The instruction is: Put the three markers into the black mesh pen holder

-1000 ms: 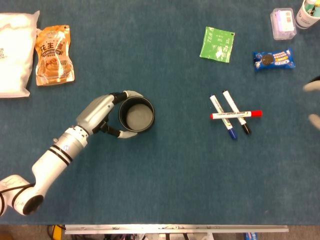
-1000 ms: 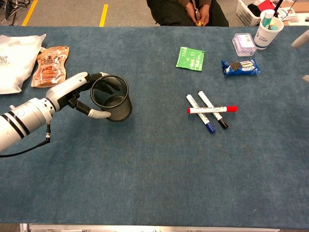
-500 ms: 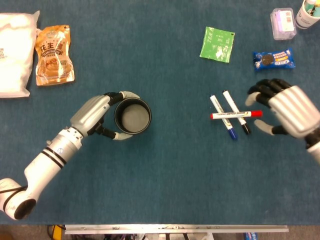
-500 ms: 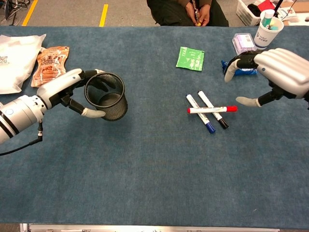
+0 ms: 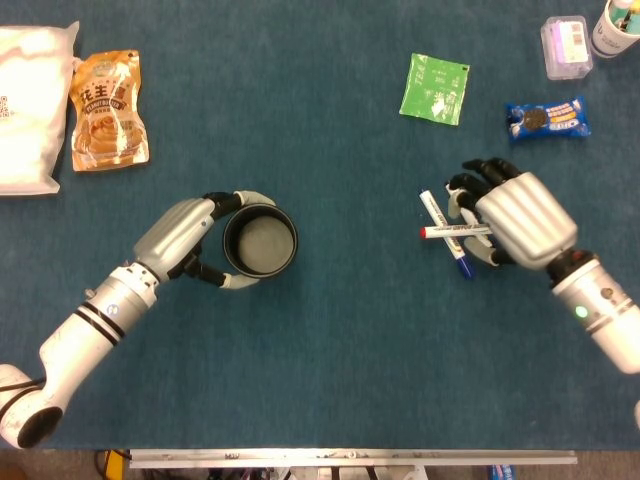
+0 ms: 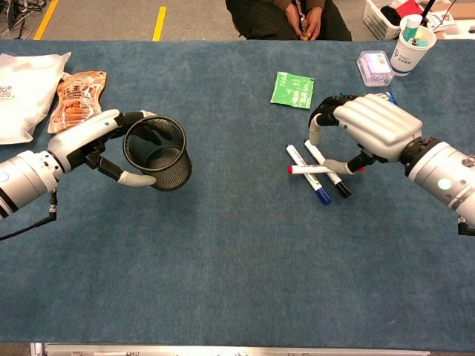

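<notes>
My left hand grips the black mesh pen holder from its left side; in the chest view the pen holder is tilted with its mouth showing. Three markers lie crossed on the blue table: a red-capped marker across a blue-capped marker and a black-capped marker. My right hand hovers over their right ends with fingers arched and apart, holding nothing. It hides the red cap and most of the black-capped marker in the head view.
A green packet and an Oreo pack lie behind the markers. A clear box and a cup stand at the far right corner. An orange snack bag and a white bag lie far left.
My right hand has come in from the right edge and now hangs over the markers. My left hand has drawn the pen holder slightly leftward and nearer the front.
</notes>
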Tool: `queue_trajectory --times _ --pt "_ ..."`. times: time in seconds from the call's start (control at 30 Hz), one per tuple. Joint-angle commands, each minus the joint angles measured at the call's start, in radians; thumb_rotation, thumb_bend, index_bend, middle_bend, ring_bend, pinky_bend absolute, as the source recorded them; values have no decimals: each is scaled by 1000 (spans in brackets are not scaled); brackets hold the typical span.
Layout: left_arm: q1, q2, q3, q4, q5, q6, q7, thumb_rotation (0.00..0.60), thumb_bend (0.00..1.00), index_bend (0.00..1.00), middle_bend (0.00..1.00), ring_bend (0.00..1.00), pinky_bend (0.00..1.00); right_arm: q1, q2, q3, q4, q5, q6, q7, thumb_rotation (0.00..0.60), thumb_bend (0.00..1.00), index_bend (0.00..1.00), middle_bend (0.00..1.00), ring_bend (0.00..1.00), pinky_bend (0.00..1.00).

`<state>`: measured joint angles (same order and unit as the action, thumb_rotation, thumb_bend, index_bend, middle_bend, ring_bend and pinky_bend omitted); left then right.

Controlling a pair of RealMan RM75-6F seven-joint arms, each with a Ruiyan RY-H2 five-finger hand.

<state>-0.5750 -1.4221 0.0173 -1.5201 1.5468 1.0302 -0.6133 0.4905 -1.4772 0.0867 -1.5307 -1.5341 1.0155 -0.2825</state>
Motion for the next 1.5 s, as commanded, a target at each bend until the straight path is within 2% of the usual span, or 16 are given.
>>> queue_trajectory --times 0.03,0.27,0.57,1.5 --pt "-1 -1 2 3 2 -2 -6 600 175 261 369 291 208 17 -32 -8 19 23 -22 -53 600 233 467 305 154 202" --pt "-4 -4 8 12 13 -1 -22 600 175 259 368 291 208 46 -86 -9 65 74 -59 -138 600 246 467 282 130 195" --pt "-4 -3 11 24 15 3 -38 600 175 259 368 291 208 69 -136 -2 102 137 -78 -180 600 254 467 272 122 195" --pt "-2 -7 18 50 21 12 -73 600 175 258 368 291 209 114 -168 -13 127 227 -100 -216 600 303 503 272 121 195"
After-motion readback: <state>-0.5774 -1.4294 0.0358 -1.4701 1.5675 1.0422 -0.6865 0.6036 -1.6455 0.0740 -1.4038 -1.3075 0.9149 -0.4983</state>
